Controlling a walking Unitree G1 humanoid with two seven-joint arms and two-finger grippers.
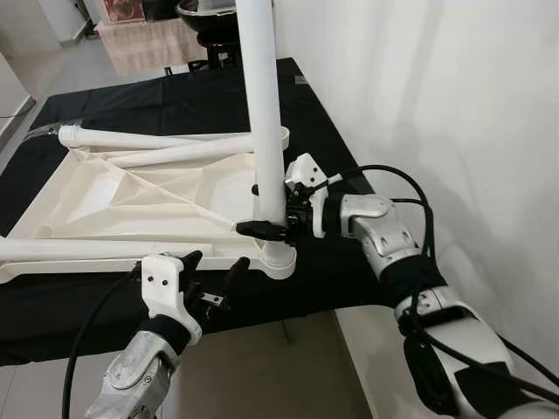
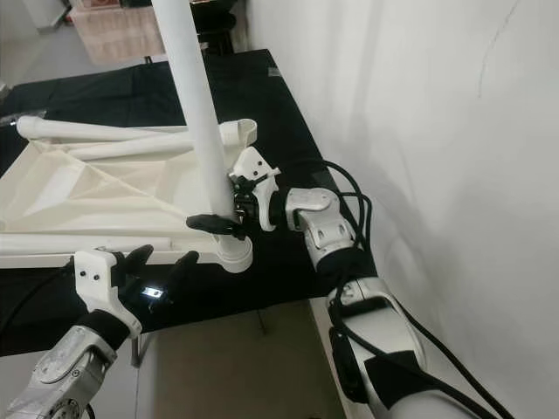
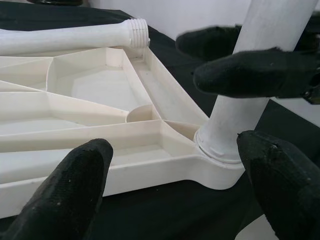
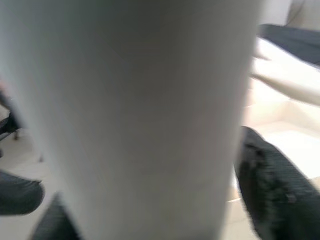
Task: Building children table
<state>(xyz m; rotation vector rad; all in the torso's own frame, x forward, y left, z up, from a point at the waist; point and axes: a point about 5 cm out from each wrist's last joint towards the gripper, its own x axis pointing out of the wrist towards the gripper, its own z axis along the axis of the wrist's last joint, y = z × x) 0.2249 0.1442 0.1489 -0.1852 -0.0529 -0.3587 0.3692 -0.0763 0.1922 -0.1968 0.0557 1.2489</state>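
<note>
A cream tabletop (image 1: 131, 196) lies upside down on a black-covered table (image 1: 349, 262), ribs facing up. A white table leg (image 1: 266, 131) stands upright in the near right corner socket (image 1: 281, 260). My right gripper (image 1: 262, 209) is shut on this leg just above the socket; the leg (image 4: 125, 115) sits close before the right wrist camera. My left gripper (image 1: 216, 264) is open, hovering at the tabletop's near edge, left of the socket (image 3: 220, 155). Three more legs lie across the tabletop, one (image 1: 148, 138) with a threaded end (image 3: 140, 32).
A white wall (image 1: 437, 96) runs close along the right side of the table. The black table edge (image 1: 262, 327) is near me, with light floor below. A dark piece of furniture (image 1: 210, 22) and a table covered with a pink cloth lie beyond the far end.
</note>
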